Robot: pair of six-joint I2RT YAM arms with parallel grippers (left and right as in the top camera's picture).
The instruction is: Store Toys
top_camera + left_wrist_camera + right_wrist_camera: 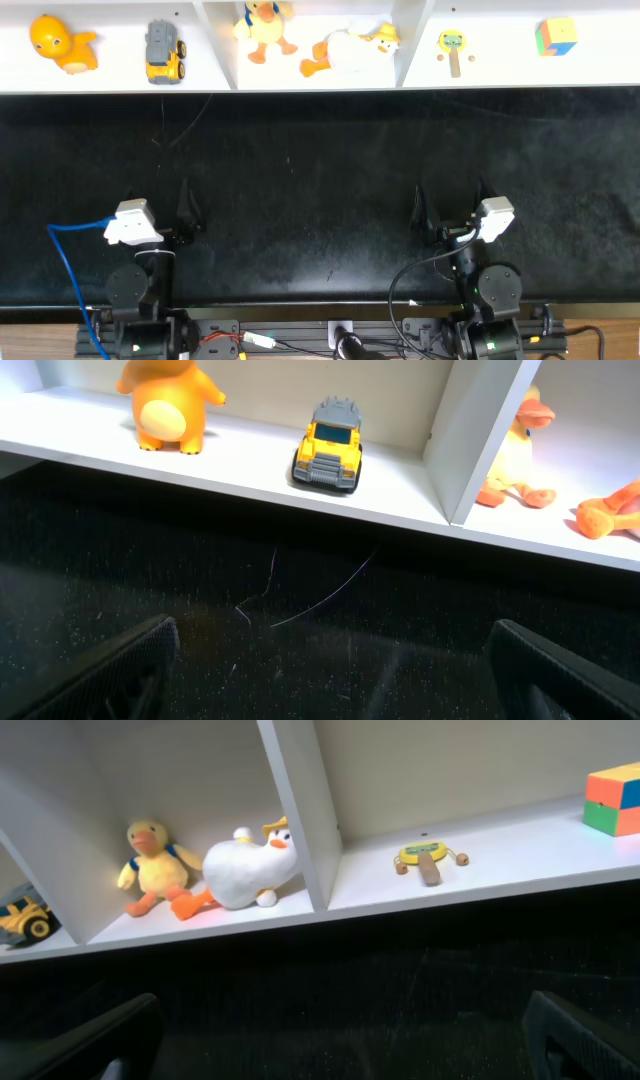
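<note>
The white shelf (320, 82) runs along the far edge of the tabletop (320, 170).
- Left compartment: orange dinosaur (60, 42), yellow truck (164, 52).
- Middle compartment: two plush ducks (264, 28).
- Right compartment: rattle (453, 47), cube (556, 35).

The left gripper (330, 645) and right gripper (340, 1015) hang near the near edge, jaws wide.

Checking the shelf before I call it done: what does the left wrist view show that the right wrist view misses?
Left wrist view adds the orange dinosaur. Right wrist view adds the green rattle and the coloured cube. Both share the yellow truck, the yellow plush duck, part of the white plush duck and the black table.
</note>
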